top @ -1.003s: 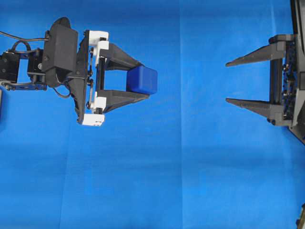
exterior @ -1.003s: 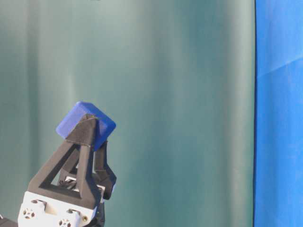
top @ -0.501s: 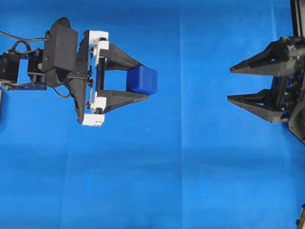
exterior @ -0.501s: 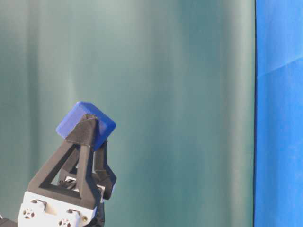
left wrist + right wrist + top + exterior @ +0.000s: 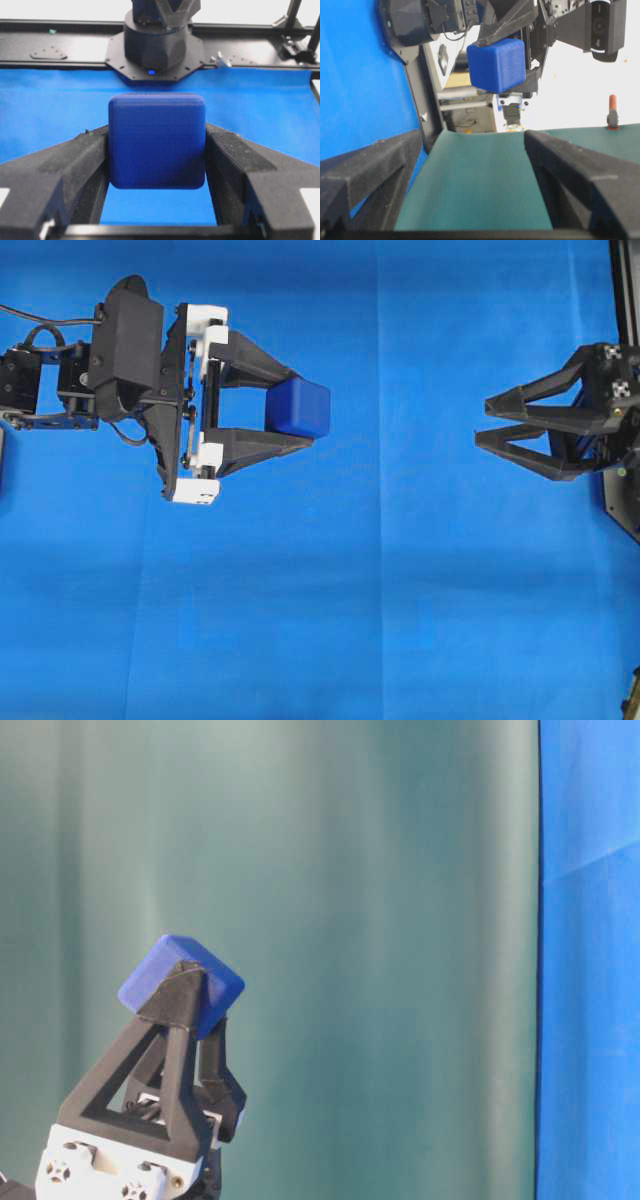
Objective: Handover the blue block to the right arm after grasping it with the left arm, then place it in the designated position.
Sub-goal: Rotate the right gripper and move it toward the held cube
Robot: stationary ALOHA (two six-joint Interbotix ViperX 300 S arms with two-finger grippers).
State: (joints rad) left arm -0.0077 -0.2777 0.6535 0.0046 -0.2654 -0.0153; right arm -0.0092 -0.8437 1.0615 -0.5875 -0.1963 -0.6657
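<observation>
While your left gripper (image 5: 300, 408) hasn't budged since a second ago, it's still clamped on the blue block (image 5: 298, 407), holding it up off the blue cloth (image 5: 320, 620) on the left side, fingertips aimed right. Over on the far right, your right gripper (image 5: 484, 423) has rolled: its two fingers used to sit side by side from overhead, now they nearly overlap. Jaws still spread wide, nothing in them, well apart from the block.
</observation>
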